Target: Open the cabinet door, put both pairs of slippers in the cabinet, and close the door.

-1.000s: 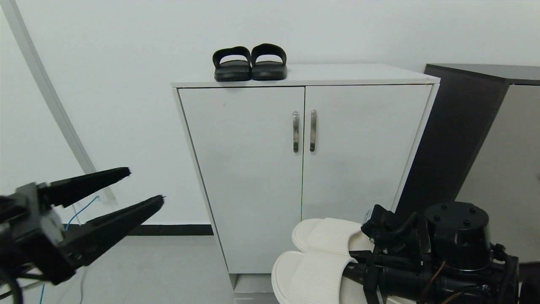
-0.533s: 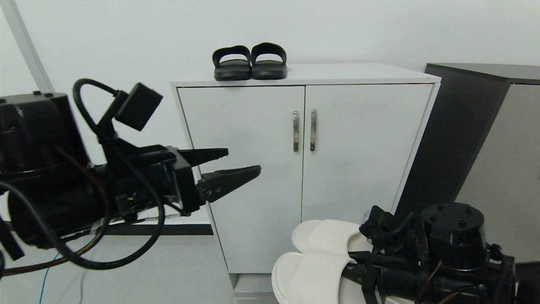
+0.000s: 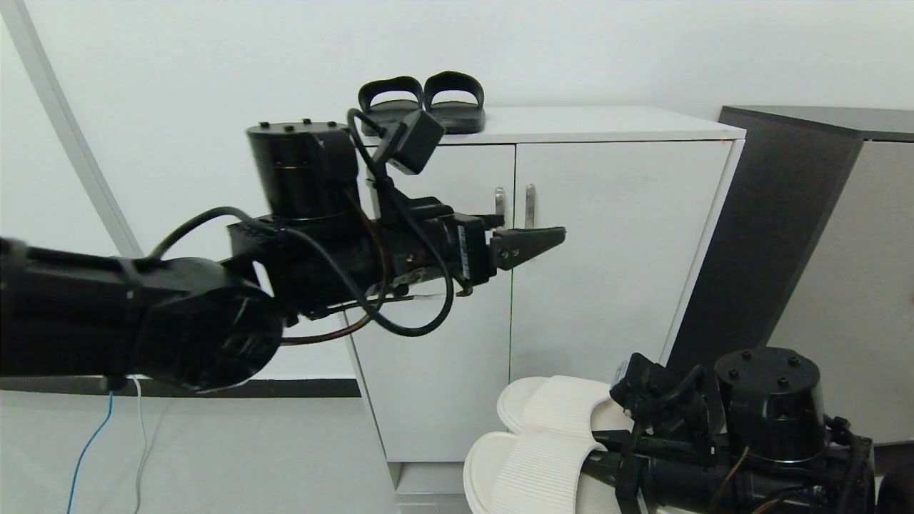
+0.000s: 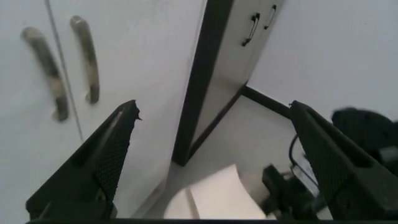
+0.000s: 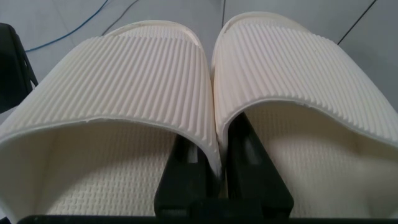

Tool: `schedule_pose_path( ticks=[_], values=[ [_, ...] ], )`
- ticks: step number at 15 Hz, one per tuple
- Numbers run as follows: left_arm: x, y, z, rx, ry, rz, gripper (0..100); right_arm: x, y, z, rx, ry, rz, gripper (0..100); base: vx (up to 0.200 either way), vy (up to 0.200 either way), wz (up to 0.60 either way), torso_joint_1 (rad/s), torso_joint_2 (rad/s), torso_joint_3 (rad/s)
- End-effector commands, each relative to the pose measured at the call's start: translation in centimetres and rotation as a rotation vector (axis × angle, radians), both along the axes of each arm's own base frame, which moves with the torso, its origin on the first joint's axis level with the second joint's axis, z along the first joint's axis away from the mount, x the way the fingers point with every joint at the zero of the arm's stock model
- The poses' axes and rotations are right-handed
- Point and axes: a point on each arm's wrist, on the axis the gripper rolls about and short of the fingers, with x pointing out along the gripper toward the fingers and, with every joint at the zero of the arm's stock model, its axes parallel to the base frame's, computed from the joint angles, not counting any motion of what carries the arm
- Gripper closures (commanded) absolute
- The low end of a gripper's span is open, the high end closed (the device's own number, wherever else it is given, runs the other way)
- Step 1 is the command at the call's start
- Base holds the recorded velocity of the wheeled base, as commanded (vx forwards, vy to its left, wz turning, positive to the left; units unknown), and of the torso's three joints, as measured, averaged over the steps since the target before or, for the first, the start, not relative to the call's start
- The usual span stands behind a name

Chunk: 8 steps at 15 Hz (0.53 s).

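Two ribbed cream slippers (image 3: 546, 435) sit side by side, low before the closed white cabinet (image 3: 614, 250), their adjoining straps clamped by the right gripper (image 5: 211, 171). Black slippers (image 3: 421, 100) rest on its top. Left gripper (image 4: 212, 109), fingers spread wide, hovers near the metal handles (image 4: 84, 59).

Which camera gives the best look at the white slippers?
Right wrist view: the white slippers sit side by side up close, the right gripper pinching their inner walls. The head view gives their toe ends low down; the left wrist view, a small corner.

Jaws spread wide; handles (image 4: 85, 59) (blurred, seemingly metal) beyond.
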Motion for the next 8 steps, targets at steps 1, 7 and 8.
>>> schedule_pose_path(
  ticks=[1, 7, 8],
  values=[
    [4.1, -2.7, -2.9, 0.032, 0.054, -0.07, 0, 0.0, 0.0, -0.1, -0.002, 0.0, 0.001, 100, 0.0, 0.0, 0.0, 0.0, 0.0, 0.0],
    [7.8, -2.9, -0.4, -0.104, 0.155, -0.161, 0, -0.1, -0.1, -0.1, -0.005, 0.004, 0.0, 100, 0.0, 0.0, 0.0, 0.0, 0.0, 0.0],
    [7.9, -2.5, -0.2, -0.107, 0.154, -0.153, 0, -0.1, -0.1, -0.1, -0.005, 0.004, 0.0, 100, 0.0, 0.0, 0.0, 0.0, 0.0, 0.0]
  ],
)
